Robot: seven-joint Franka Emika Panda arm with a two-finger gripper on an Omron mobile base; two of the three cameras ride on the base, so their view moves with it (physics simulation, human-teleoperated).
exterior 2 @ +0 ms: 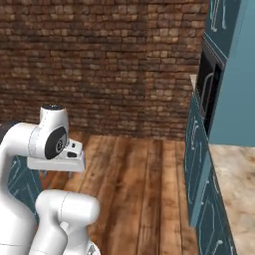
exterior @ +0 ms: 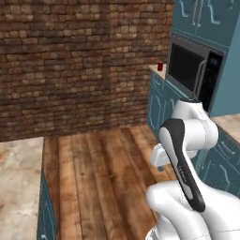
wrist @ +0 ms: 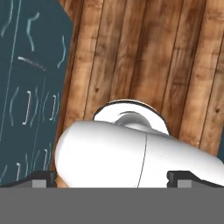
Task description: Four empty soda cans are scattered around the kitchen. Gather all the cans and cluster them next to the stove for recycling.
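Left base view: a red soda can (exterior: 160,66) stands on the far counter corner (exterior: 154,69) beside the black microwave (exterior: 194,69), well away from the folded arm; hand view shows the gripper (wrist: 112,178) (fingertips spread wide, empty) facing the floor (wrist: 144,52), likely mid-travel.

A red soda can (exterior: 160,66), label too small to read, stands beside the black microwave (exterior: 194,70); teal cabinets (exterior: 161,101), dark red brick wall (exterior: 79,61), brown plank floor (exterior: 103,178).
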